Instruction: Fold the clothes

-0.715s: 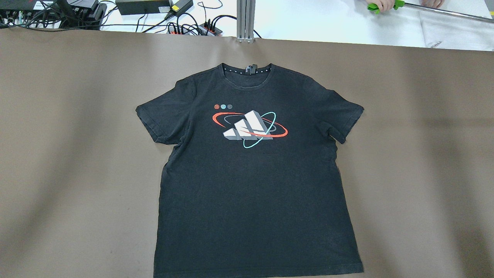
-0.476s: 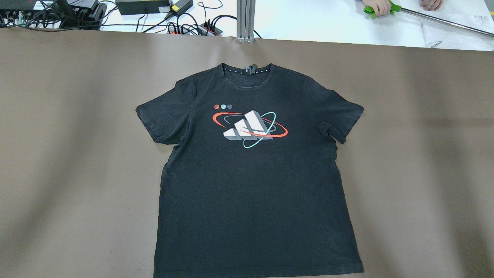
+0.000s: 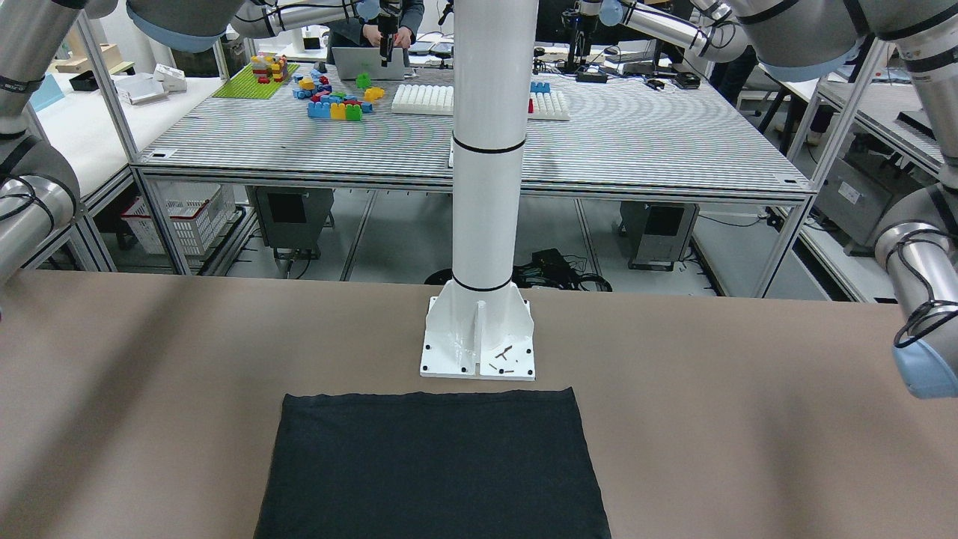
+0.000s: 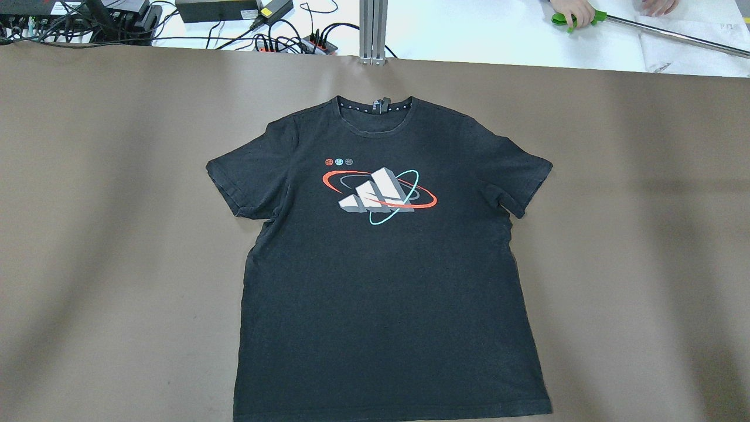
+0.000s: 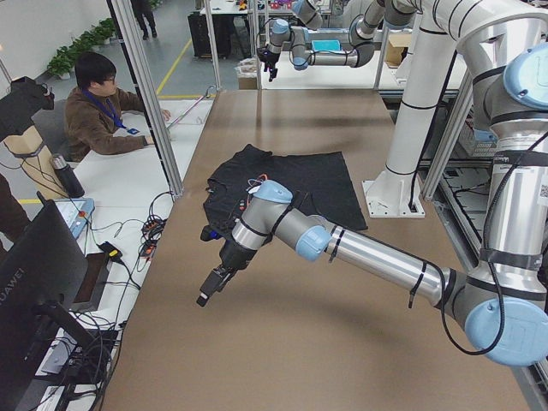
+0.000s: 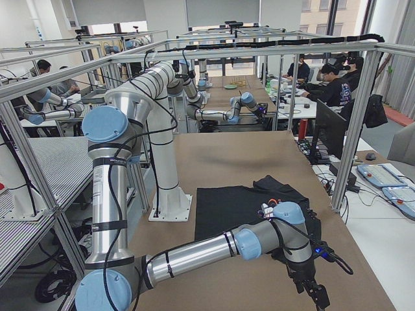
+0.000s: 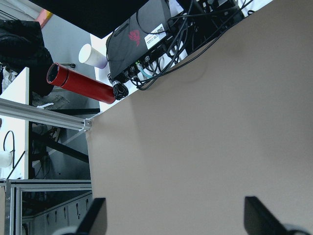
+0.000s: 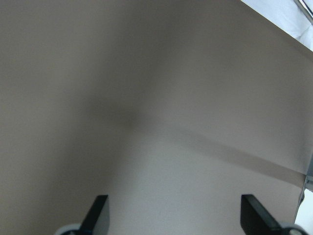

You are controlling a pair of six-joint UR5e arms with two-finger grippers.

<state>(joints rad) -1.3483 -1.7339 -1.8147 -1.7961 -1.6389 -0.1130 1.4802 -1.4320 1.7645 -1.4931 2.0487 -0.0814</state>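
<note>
Only delta is on the white bench (image 4: 469, 29), well beyond the left gripper (image 5: 205, 295), toward the right arm's end. The operator's hand (image 4: 577, 10) and the green plastic grip (image 4: 561, 21) of the long metal rod (image 4: 674, 35) have slid slightly toward the brown table (image 4: 117, 176) edge. The rod has swung, its far end now closer to that edge.

We look across a brown-covered table (image 4: 117, 234) under even indoor light. Behind it stands a ribbed metal workbench (image 3: 636, 142) carrying coloured toy bricks (image 3: 333, 105), with a white basket (image 3: 179, 221) on the grey floor (image 3: 404, 239) beneath. Black cables (image 4: 23, 29), a red bottle (image 7: 80, 84) and a paper cup (image 7: 92, 55) sit past the table's edge.
</note>
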